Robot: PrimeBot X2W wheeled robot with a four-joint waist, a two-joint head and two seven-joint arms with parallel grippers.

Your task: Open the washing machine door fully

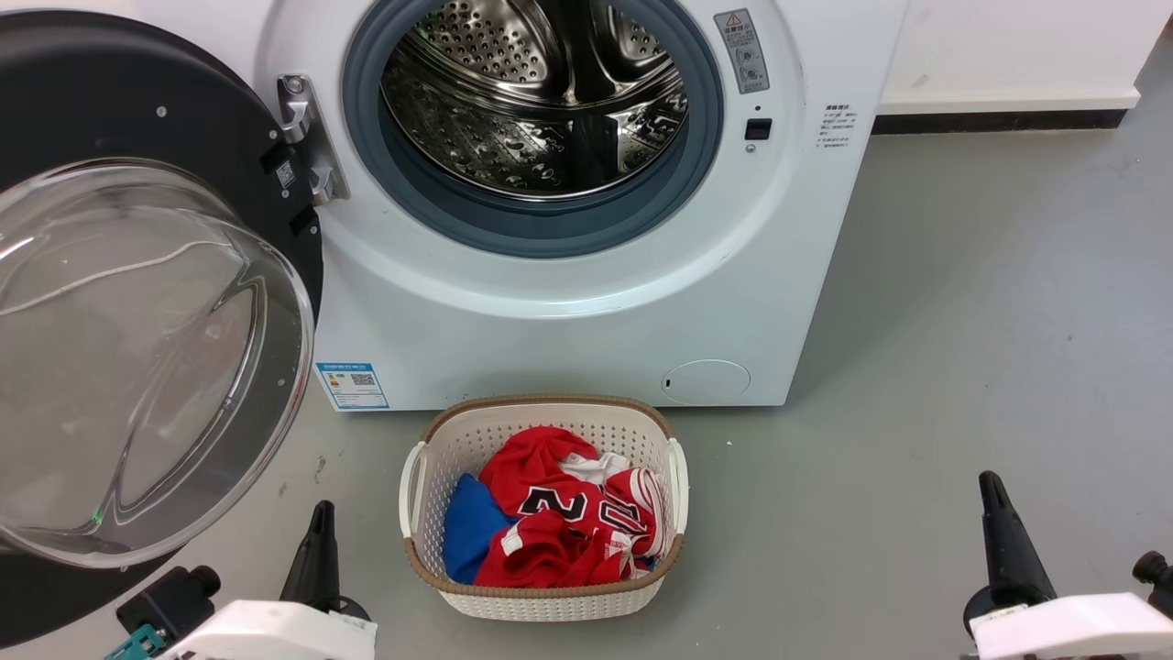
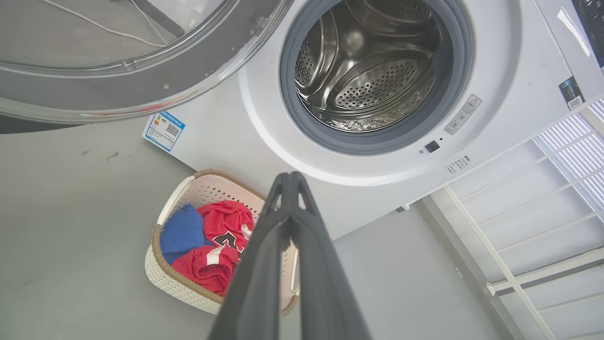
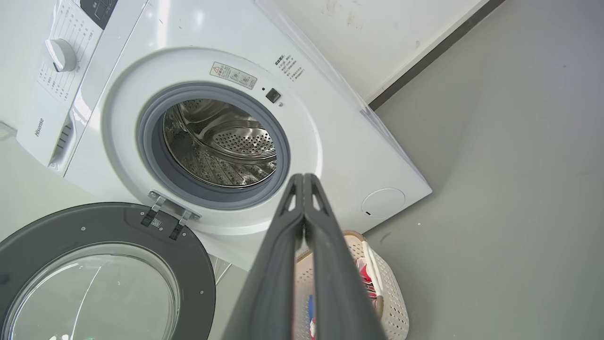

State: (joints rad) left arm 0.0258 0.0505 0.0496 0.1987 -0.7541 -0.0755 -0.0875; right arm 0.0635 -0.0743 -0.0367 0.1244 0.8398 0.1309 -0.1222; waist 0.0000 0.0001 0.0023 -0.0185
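Note:
The washing machine door (image 1: 128,348) is a black disc with a bulging clear glass bowl. It stands swung wide open to the left of the white machine (image 1: 586,312), held by its metal hinge (image 1: 307,137). The steel drum opening (image 1: 541,101) is uncovered. In the right wrist view the door (image 3: 104,264) lies at the lower left; its glass rim (image 2: 141,61) crosses the top of the left wrist view. My left gripper (image 1: 321,513) is shut and sits low at the left, below the door. My right gripper (image 1: 990,486) is shut at the lower right, apart from the machine. Neither holds anything.
A cream laundry basket (image 1: 545,600) with red and blue clothes stands on the grey floor just in front of the machine, between my grippers. A white wall with a dark skirting (image 1: 999,119) runs behind at the right. A white rack (image 2: 542,226) shows at the right of the left wrist view.

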